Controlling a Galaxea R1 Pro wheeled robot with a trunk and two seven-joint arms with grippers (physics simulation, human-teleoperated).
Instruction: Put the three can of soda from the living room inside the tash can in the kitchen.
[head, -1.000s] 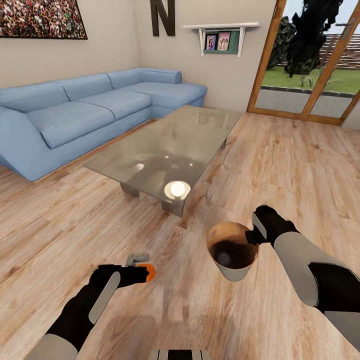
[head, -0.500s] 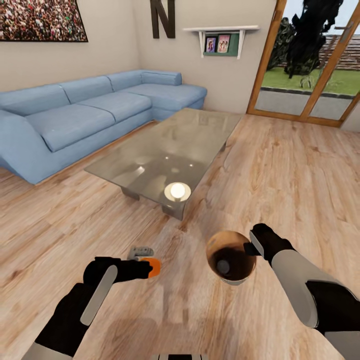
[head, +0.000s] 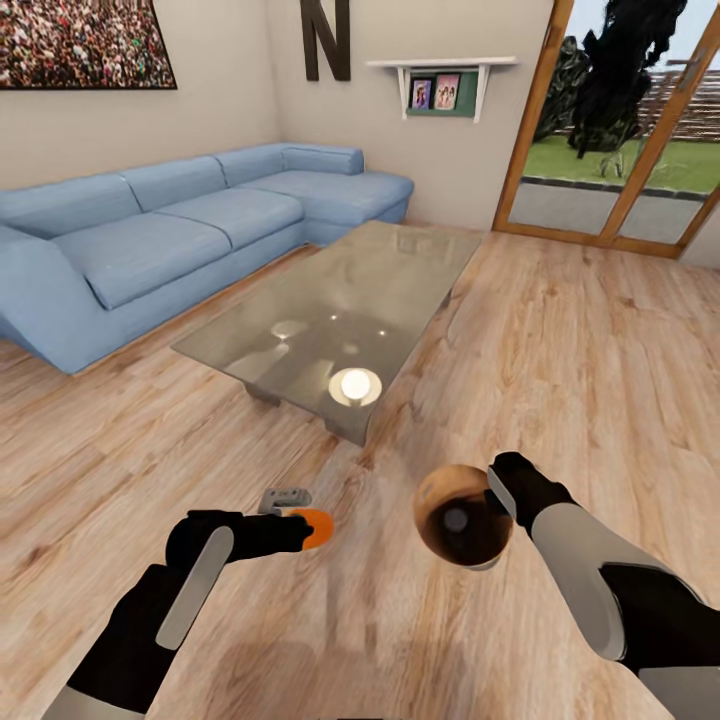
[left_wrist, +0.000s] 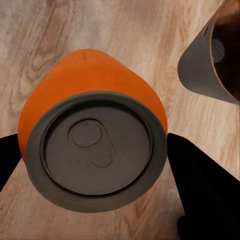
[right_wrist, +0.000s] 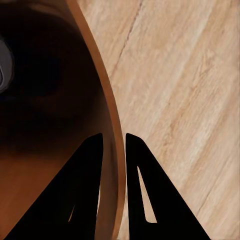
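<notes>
At 9 o'clock in the head view stands the blue sofa (head: 180, 230), and the glass coffee table (head: 340, 300) is near the centre. At 7 o'clock the left end effector (head: 290, 528) is closed on a soda can (head: 316, 527), above the wood floor (head: 600, 350). At 5 o'clock the right end effector (head: 497, 490) pinches the rim of the brown trash can (head: 462, 515), which holds a grey-topped can (head: 455, 520) inside.
</notes>
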